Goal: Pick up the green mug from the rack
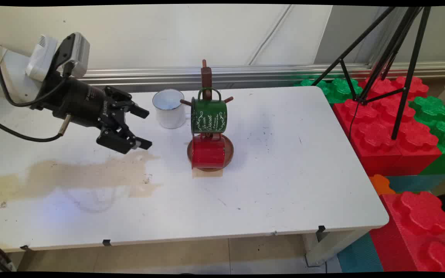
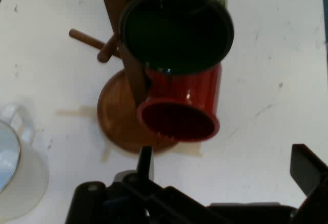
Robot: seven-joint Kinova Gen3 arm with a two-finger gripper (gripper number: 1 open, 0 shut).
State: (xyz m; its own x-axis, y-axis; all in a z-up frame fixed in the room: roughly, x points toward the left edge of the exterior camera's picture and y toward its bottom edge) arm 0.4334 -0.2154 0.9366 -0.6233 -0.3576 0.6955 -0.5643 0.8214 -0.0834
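Two fingers of the black gripper (image 1: 143, 128) stand wide apart and hold nothing above the white table (image 1: 284, 185) near its far left edge, beside the wooden mug tree (image 1: 206, 77) carrying a green mug (image 1: 208, 116) over a red mug (image 1: 208, 152), and a white mug (image 1: 168, 109) behind.

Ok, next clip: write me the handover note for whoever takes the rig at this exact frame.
Hand: open, holding nothing, in the air left of the mug tree, pointing at it.
Things: wooden mug tree at table centre; green mug hangs on an upper peg, red mug lower, over the base. White mug stands on the table left of the tree, nearest the hand.
Done or left: cannot tell from this frame.
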